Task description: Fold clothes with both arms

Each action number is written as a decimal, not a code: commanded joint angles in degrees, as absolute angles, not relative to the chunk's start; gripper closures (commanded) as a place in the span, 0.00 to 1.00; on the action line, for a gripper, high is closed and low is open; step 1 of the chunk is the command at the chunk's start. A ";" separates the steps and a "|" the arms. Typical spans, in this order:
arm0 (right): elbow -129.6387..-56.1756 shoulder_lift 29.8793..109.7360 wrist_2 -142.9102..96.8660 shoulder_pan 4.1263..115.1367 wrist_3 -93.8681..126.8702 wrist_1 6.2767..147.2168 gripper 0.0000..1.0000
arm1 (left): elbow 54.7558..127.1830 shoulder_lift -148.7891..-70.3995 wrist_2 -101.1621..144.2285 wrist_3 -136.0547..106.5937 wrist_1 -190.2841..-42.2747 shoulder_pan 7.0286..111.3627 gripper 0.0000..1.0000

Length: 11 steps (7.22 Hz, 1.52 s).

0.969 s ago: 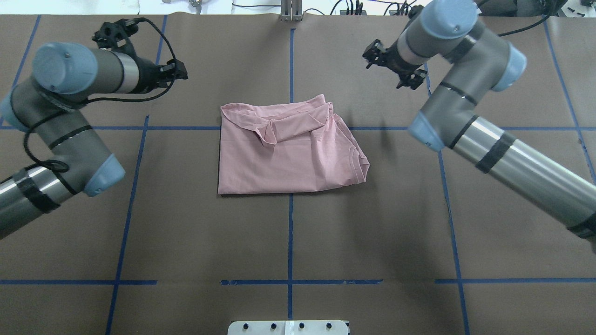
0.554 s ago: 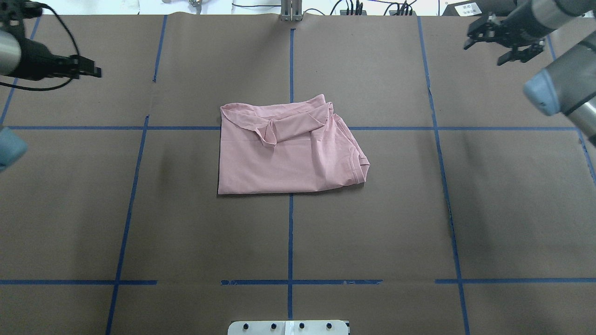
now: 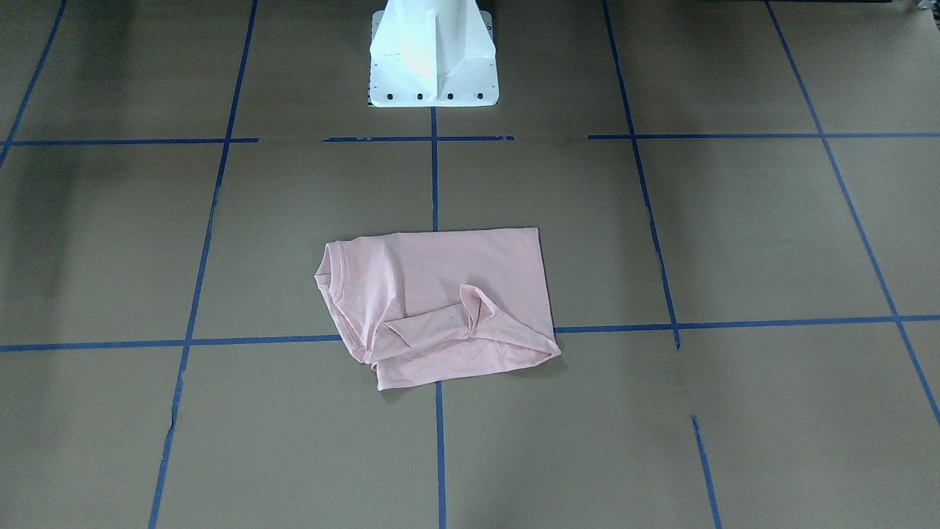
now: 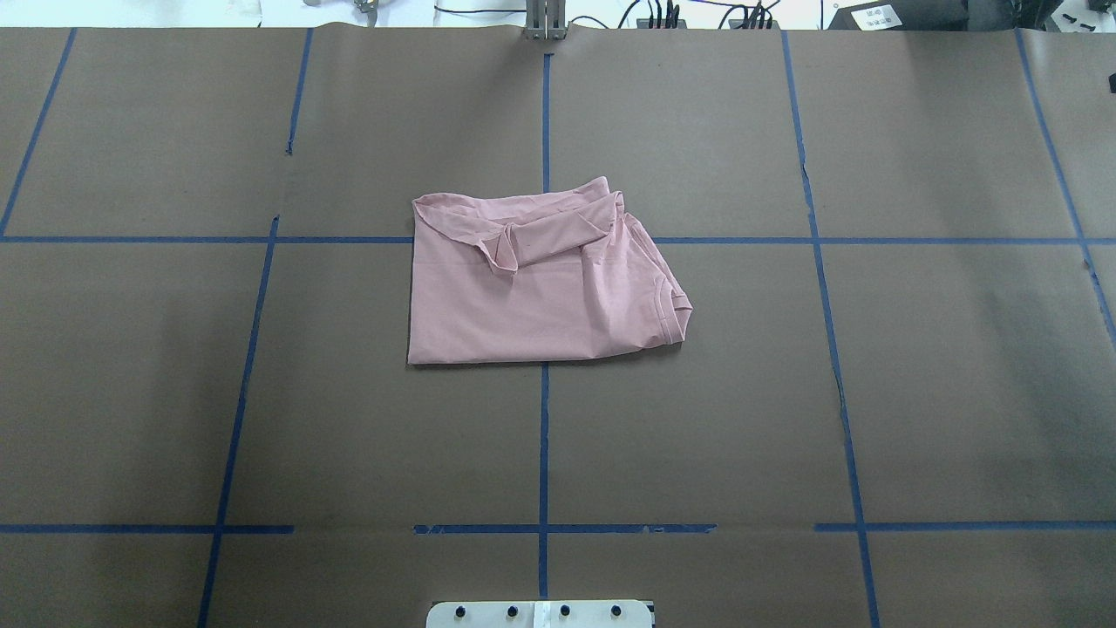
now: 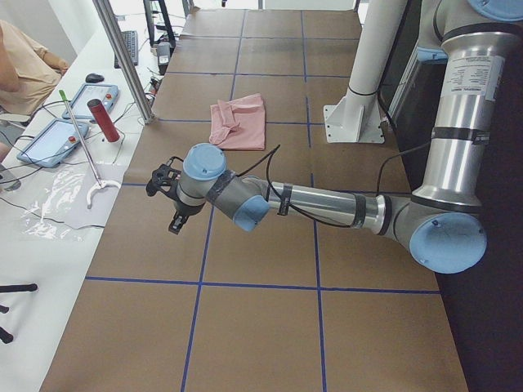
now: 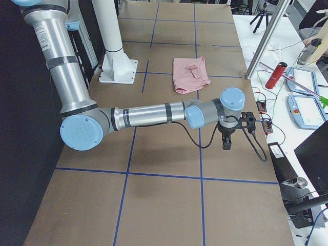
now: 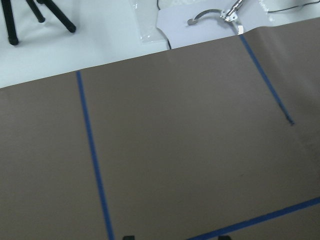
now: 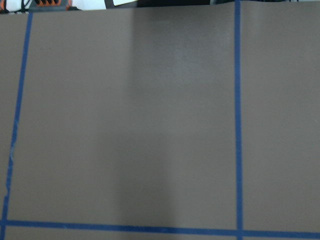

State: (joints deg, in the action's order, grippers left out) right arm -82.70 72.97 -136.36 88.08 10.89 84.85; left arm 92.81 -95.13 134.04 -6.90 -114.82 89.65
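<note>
T-shirt (image 4: 540,296) folded to rough rectangle mid tabletop (image 4: 261,392), sleeve flap (image 4: 540,237) loose on top. Prob. finished, hence left end effector (image 5: 174,222) & right end effector (image 6: 227,142) moving well away from it, high over bare tabletop at opp. ends. Wide or narrow: can't tell.

L arm (image 5: 327,200), R arm (image 6: 148,114): outstretched, raised high.

even bright light | soft faint shadows | wrist views slightly blurred
</note>
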 commanded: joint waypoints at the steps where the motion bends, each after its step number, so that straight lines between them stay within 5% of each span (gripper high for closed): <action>1: -84.02 77.05 -135.53 91.49 -8.28 96.32 0.00 | 96.14 -94.57 134.30 7.24 -94.06 95.43 0.35; 3: -87.35 81.45 -135.70 91.76 -8.88 96.33 0.00 | 96.94 -91.42 134.47 12.56 -87.89 95.28 0.23; 4: -88.76 82.43 -136.05 91.76 -8.88 96.50 0.00 | 98.51 -91.15 134.39 12.74 -87.72 95.53 0.00; 7: -88.77 83.84 -136.32 90.19 -8.88 96.33 0.00 | 103.54 -82.55 133.42 11.44 -87.18 96.77 0.00; 11: -88.77 84.11 -136.32 87.28 -8.78 95.63 0.00 | 102.40 -83.23 133.85 9.32 -93.33 96.33 0.00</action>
State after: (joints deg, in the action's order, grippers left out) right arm -88.71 84.22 -136.32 87.88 -8.33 95.84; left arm 102.71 -83.09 133.59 9.74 -91.84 96.56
